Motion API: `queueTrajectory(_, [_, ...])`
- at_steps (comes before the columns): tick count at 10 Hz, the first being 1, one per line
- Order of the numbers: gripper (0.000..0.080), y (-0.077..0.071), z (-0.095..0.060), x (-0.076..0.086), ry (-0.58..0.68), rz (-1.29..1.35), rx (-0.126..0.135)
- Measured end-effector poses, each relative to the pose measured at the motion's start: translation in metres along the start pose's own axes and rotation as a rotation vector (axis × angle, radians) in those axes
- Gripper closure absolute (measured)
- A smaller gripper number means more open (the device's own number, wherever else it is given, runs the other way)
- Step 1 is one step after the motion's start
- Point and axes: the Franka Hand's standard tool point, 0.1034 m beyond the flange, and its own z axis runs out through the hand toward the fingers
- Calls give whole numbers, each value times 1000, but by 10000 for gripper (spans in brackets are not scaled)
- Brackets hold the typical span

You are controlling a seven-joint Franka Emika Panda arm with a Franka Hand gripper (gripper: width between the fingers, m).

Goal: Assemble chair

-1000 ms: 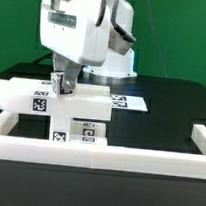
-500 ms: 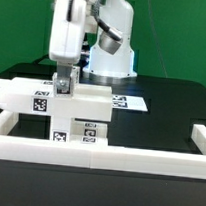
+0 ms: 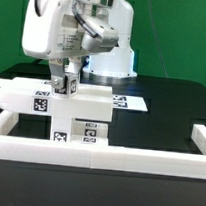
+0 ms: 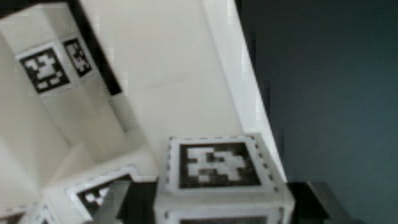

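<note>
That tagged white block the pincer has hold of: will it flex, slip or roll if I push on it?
The small block looks stiff: thick, square-edged, no sag. Rolling seems unlikely given its flat faces. Its matte finish probably grips fairly well, though the pincer holds only a narrow piece, so it might twist against the chair assembly.

The chair [image 3: 75,111], a partly joined cluster of matte white blocky parts carrying black-and-white square tags, sits on the black table against the near border rail toward the exterior view's left, a small tagged piece [image 4: 221,165] topping it.
</note>
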Motion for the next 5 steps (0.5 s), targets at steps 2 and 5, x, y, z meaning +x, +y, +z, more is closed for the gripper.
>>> queueTrajectory(2, [512,0,0,-1,-8,131,-2])
queueTrajectory(5, [512,1,0,-2,-21,252,-11])
